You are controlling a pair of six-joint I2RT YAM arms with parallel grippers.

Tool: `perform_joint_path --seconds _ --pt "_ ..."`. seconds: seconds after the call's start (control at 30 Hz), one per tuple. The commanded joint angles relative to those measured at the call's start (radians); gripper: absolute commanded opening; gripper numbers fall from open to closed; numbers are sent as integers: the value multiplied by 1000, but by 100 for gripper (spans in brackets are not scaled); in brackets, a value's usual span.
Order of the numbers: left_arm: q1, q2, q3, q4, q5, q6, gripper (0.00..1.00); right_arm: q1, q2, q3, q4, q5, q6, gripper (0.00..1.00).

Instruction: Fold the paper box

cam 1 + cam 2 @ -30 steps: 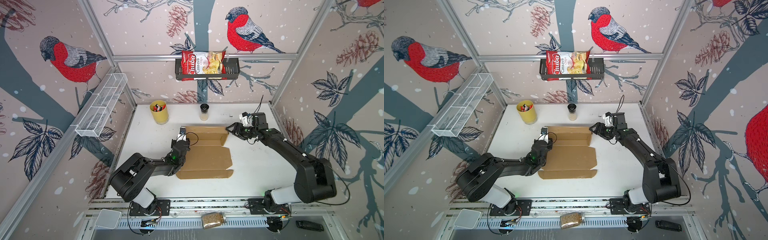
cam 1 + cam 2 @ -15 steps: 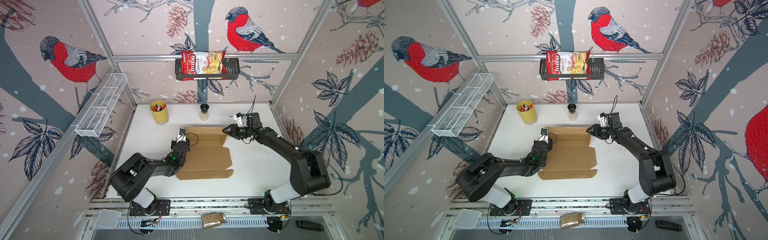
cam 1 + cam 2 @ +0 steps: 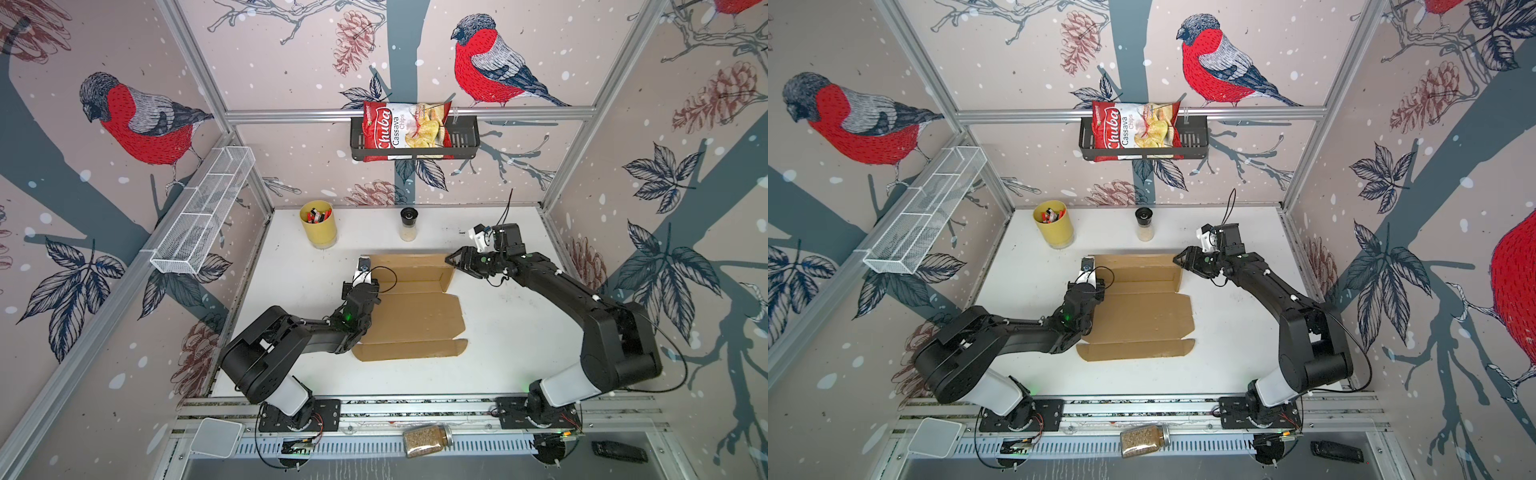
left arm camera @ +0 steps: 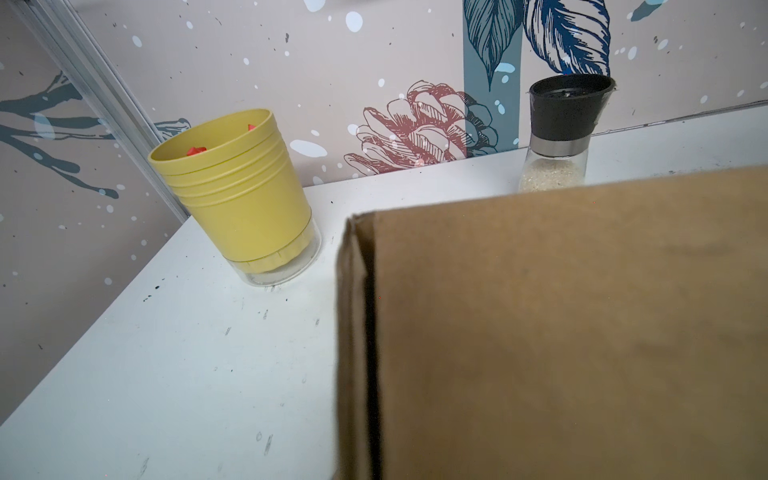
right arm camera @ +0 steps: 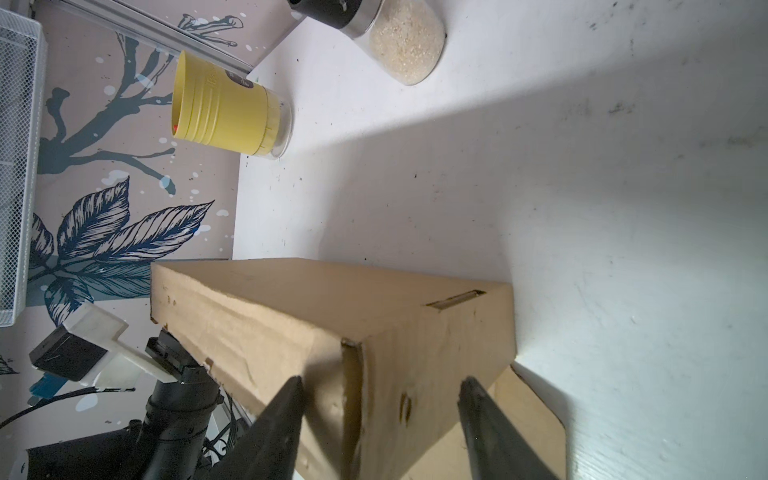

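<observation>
Top views, both: paper box [image 3: 415, 316] at mid-counter, near panels lying flat, far section raised into low walls. At its left edge, left gripper [image 3: 360, 291], fingers hidden under the wrist, closed to a narrow gap; any hold on the cardboard: cannot tell. At the box's far right corner, right gripper [image 3: 451, 261], fingers spread. White counter [image 3: 511, 332], scuffed. Walls papered with red-breasted birds, pinecones and leaves, set in an aluminium frame. Behind the box and apart from it, yellow cup [image 3: 318, 228] with red bits inside, and black-capped shaker [image 3: 408, 226]. On the back rail, chips bag [image 3: 399, 131] in black basket [image 3: 467, 141]. On the left wall, white wire shelf [image 3: 203, 216]. On the front rail, off the counter, grain jar [image 3: 428, 438] lying on its side.

Left wrist view: raised wall of the paper box [image 4: 561, 332] close up, filling the lower right and blocking any sight of the fingers. Beyond it, yellow cup [image 4: 237, 199] and shaker [image 4: 561, 137], both upright.

Right wrist view: two dark fingers [image 5: 280, 428] wide apart, end wall of the paper box [image 5: 436, 353] between the tips; contact unclear. Narrow slot cut near that wall's upper edge.
</observation>
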Motion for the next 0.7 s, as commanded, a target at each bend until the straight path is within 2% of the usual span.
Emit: perform_joint_path --seconds 0.0,0.07,0.13,0.33,0.47,0.57,0.67 --pt "-2 4 -4 10 -13 1 0 4 17 -15 -10 8 -19 52" --pt "-2 6 -4 10 -13 2 0 5 24 -24 3 5 -13 48" --pt "-2 8 -4 4 -11 0 0 5 22 -22 13 -6 -7 48" --pt "-2 1 24 -60 -19 -30 0 -22 -38 15 28 -48 -4 63" --pt "9 -20 92 -229 -15 -91 0 -78 -98 24 19 -49 -14 69" --pt "45 -41 139 -363 49 -152 0 -124 -140 3 22 -32 -19 70" --pt "110 -42 193 -498 174 -220 0 -157 -161 -33 44 -18 -11 70"
